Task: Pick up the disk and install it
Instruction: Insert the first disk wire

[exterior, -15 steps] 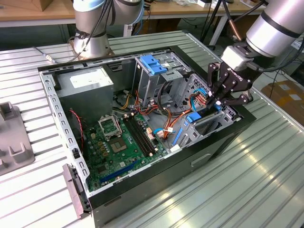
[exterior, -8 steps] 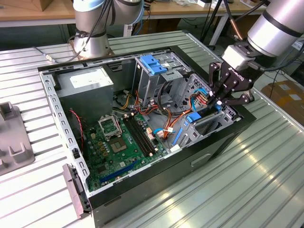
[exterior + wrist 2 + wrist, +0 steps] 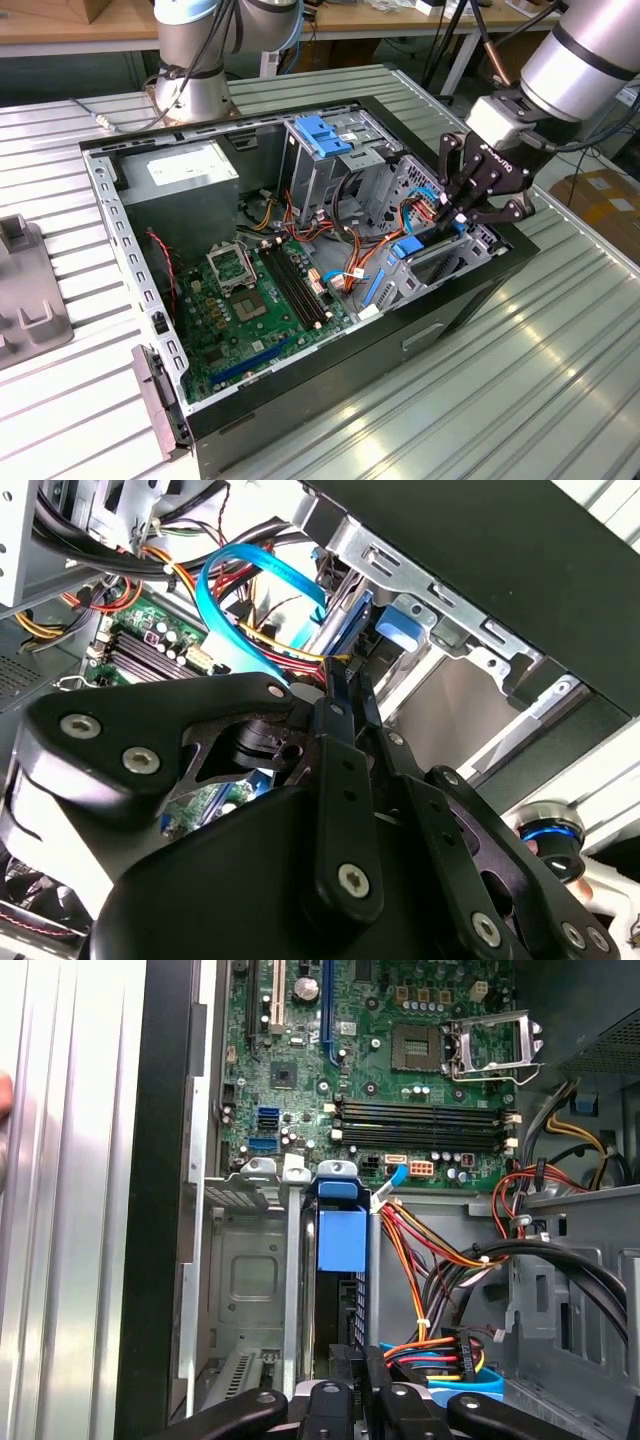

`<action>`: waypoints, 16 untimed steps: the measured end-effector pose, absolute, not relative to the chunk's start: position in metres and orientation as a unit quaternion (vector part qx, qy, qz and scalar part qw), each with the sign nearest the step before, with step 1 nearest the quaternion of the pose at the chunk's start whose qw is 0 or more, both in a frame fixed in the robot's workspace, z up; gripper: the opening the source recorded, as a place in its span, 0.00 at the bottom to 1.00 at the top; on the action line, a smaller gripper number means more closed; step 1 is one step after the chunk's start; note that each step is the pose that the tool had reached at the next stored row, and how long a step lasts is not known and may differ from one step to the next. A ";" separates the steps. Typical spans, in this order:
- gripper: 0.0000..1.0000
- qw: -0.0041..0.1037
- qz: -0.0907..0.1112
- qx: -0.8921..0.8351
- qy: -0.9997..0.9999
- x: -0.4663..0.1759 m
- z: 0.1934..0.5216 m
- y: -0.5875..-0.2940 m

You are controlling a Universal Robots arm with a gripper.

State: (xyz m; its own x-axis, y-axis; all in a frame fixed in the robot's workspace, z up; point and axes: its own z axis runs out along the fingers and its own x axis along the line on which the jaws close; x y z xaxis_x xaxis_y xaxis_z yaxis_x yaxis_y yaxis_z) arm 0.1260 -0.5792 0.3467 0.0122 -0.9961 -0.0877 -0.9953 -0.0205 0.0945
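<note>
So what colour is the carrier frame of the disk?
Bright blue; the disk shows best in the first wrist view.

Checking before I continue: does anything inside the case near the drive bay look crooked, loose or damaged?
Nothing stands out. The disk sits upright in the drive cage, in line with its walls, with the gripper right at it. The cables beside it are loosely bundled but nothing looks damaged.

Disk: bright blue plastic carrier, smooth, semi-matt. Gripper: black, matt links w/ shiny metal screws; fingertips closed on the disk's edge. PC case: bare grey sheet metal inside, black outer skin lower right of exterior view. Motherboard: green, glossy. Table: ribbed metal, brushed sheen. Ribbon cable: glossy blue plastic.
</note>
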 end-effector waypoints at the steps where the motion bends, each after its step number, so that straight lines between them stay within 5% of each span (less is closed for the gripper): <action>1: 0.16 0.003 -0.064 0.711 -0.700 0.126 0.346 -0.579; 16: 0.16 0.004 -0.063 0.708 -0.704 0.126 0.338 -0.580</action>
State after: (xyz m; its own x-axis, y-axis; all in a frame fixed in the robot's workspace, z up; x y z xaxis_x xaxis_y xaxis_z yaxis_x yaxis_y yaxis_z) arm 0.1264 -0.5804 0.3379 0.0017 -0.9964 -0.0845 -0.9955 -0.0097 0.0946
